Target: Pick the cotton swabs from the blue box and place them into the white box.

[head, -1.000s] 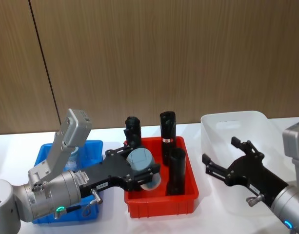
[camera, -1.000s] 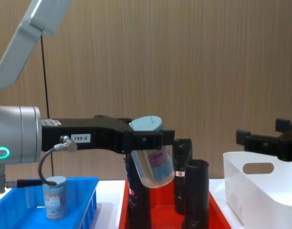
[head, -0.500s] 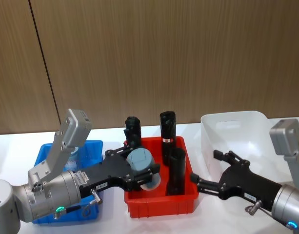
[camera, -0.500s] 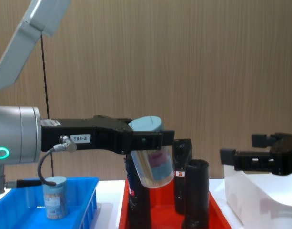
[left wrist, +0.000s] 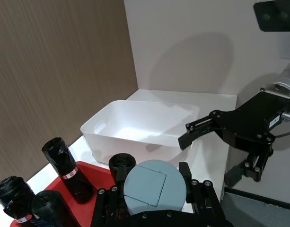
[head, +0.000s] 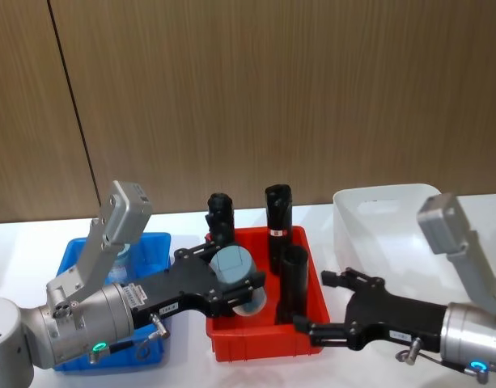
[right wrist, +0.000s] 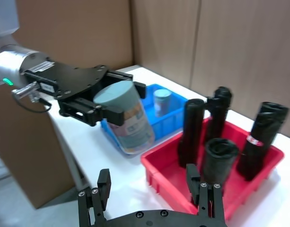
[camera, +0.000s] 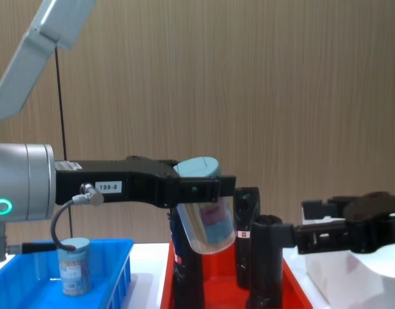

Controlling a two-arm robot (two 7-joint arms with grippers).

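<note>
My left gripper [head: 236,281] is shut on a cotton swab jar [head: 234,267] with a pale blue lid, held tilted above the red tray's left part; its label shows in the chest view [camera: 209,224]. A second cotton swab jar [head: 122,254] stands in the blue box [head: 156,242] on the left. My right gripper [head: 315,302] is open with nothing between its fingers, low at the red tray's front right corner, to the right of the held jar [right wrist: 129,122]. The white box [head: 385,212] stands at the far right and looks empty inside [left wrist: 135,124].
The red tray [head: 264,339] sits between the two boxes with four tall black cylinders [head: 277,226] in it, close under and beside the held jar. A wood-panelled wall stands behind the white table.
My right gripper has swung left from in front of the white box to the red tray's front right corner, still open. The left gripper and its jar have stayed still.
</note>
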